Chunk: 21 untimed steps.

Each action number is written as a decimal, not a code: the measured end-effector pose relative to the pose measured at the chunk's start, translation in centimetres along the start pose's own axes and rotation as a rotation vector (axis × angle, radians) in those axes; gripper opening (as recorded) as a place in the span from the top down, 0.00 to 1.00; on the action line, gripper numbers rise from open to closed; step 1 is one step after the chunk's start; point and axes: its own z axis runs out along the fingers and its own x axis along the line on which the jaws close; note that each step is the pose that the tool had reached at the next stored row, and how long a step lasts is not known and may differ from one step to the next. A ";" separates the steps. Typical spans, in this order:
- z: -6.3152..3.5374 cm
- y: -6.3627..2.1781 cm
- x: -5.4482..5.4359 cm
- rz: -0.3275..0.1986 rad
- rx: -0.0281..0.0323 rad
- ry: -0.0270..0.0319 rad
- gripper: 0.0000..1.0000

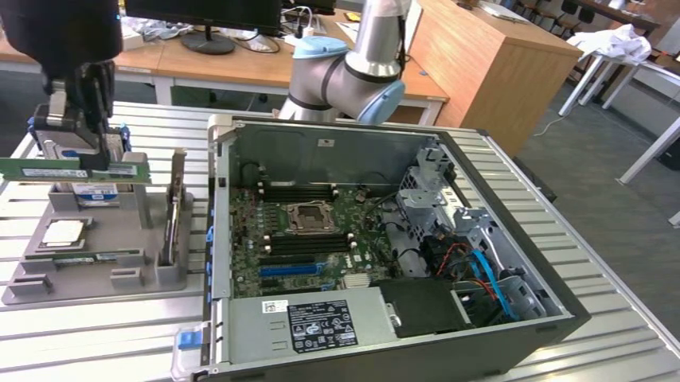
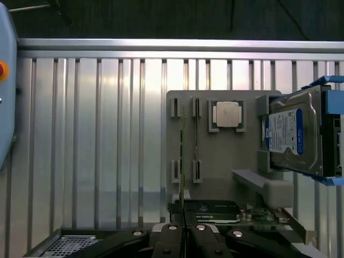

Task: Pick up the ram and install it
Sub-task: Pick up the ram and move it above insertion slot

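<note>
The ram point(image 1: 43, 169) is a long green stick with a pale label. It hangs level above the grey parts holder point(image 1: 101, 239) at the exterior view's left. My gripper point(image 1: 94, 159) is shut on its upper edge, coming down from above. In the wrist view the ram point(image 2: 183, 161) appears edge-on as a thin line running out from between my gripper's point(image 2: 184, 232) black fingers point(image 2: 171, 236), over the holder point(image 2: 226, 161). The open computer case point(image 1: 552, 310) lies to the exterior view's right, its motherboard showing black memory slots point(image 1: 308, 243) beside the processor socket point(image 1: 308, 215).
On the holder sit a square silver processor chip point(image 2: 227, 114), a hard drive point(image 2: 298, 131) with a blue-and-white label, another thin stick point(image 2: 196, 134) in a slot and an upright card point(image 1: 175, 207). The ribbed metal table point(image 2: 97, 134) surrounds it. Desks and a wooden cabinet point(image 1: 478, 56) stand behind.
</note>
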 end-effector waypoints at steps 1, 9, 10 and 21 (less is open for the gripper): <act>-0.01 -0.27 0.0 0.000 0.0000 -0.0001 0.88; -0.10 -2.30 0.0 0.000 0.0000 0.0000 0.88; -0.11 -2.53 0.0 0.000 0.0000 0.0000 0.88; -0.22 -5.00 -0.1 0.000 0.0000 0.0000 0.88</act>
